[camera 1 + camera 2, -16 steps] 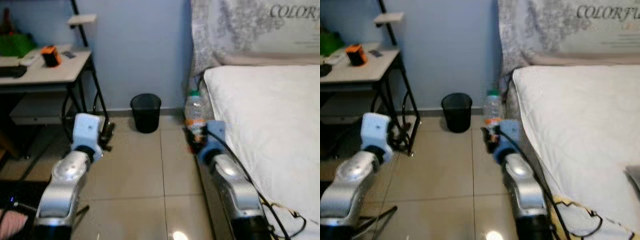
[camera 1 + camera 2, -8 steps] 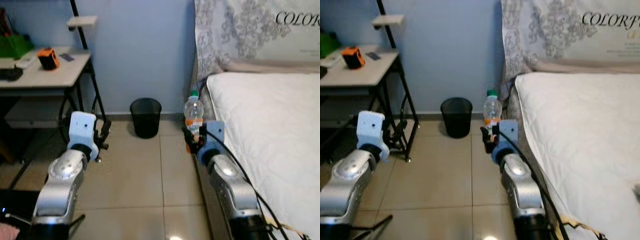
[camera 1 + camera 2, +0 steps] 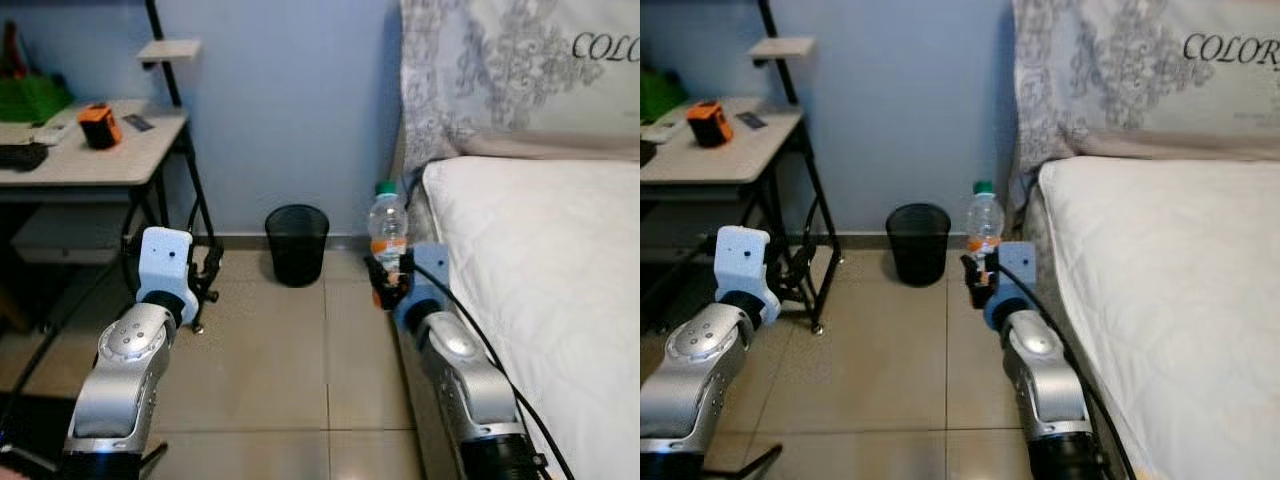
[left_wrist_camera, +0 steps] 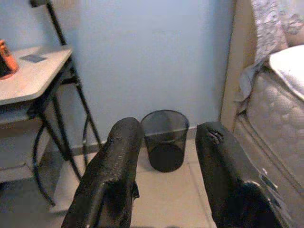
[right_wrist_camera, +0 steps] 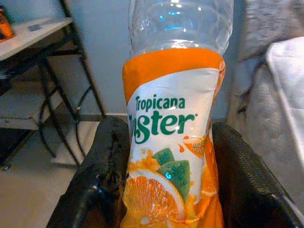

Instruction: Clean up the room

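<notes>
Bottle [image 5: 173,123] first: I am carrying this clear plastic juice bottle with its orange label upright in my right gripper [image 3: 388,283], and my 2 black fingers [image 5: 102,175] are pressing on its lower half from either side, so the green cap is pointing up and nothing can spill. I judge I am holding it out in front of me, off the floor, because it is rubbish and needs a clear path to the bin.

Taking the bottle as my landmark, my left gripper [image 4: 166,161] is riding well apart from it on my left side, its 2 fingers spread with nothing between them, kept free for whatever comes next. The bed [image 3: 540,260] is lying just beside the bottle on my right, its white cover running toward the patterned pillows.

Farther off, the black mesh wastebasket [image 3: 297,245] is standing on the tiled floor [image 3: 270,350] beyond the bottle and a little to its left, against the blue wall. Farther left again, the desk [image 3: 90,160] is bearing a small orange object [image 3: 99,124].
</notes>
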You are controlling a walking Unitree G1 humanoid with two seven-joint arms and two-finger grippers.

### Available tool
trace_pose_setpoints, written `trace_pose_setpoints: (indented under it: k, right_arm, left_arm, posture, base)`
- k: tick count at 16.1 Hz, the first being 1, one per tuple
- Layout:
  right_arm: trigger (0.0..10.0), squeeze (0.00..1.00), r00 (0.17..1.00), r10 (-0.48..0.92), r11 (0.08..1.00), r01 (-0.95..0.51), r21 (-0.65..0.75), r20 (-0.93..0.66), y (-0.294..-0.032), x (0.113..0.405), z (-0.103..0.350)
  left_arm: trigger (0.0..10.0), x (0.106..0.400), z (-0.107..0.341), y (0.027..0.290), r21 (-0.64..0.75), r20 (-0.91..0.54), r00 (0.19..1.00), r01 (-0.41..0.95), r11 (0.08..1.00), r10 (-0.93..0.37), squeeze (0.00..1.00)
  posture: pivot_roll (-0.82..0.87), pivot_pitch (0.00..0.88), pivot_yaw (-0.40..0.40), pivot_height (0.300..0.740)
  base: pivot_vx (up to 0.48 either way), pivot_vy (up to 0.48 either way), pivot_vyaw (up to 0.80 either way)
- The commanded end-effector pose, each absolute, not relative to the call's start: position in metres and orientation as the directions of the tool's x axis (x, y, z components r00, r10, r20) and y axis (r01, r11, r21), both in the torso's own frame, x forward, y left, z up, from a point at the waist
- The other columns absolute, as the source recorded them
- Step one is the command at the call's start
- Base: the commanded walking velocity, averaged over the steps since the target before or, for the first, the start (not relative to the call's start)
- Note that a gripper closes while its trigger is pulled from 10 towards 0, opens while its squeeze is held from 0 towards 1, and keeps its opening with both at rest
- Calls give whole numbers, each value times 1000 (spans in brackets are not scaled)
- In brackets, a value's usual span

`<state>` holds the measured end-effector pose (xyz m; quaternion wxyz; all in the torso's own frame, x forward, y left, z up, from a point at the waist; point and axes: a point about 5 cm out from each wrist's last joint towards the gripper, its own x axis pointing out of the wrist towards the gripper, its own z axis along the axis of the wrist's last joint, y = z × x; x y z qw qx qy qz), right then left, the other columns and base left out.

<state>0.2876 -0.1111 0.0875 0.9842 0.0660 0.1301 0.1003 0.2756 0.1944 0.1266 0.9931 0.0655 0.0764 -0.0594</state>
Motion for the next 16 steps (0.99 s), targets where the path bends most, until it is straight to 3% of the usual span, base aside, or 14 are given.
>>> trace_pose_setpoints:
  k: [1, 3, 16]
  right_arm:
    - [10000, 0, 954, 197, 974, -164, 156, -226, -118, 288, 92]
    - [10000, 0, 955, 189, 976, -157, 151, -228, -119, 288, 92]
    - [10000, 0, 957, 171, 977, -134, 168, -234, -119, 290, 92]
  left_arm:
    - [10000, 276, 128, 189, 125, -157, 980, 145, 982, -124, 0]
    - [10000, 275, 128, 189, 121, -159, 979, 146, 982, -126, 0]
    - [10000, 277, 125, 184, 134, -178, 973, 169, 976, -144, 0]
  posture:
    - [158, 0, 19, 740]
    - [156, 0, 19, 740]
    - [147, 0, 17, 740]
  base:
    - [319, 0, 800]
    - [317, 0, 800]
    - [318, 0, 0]
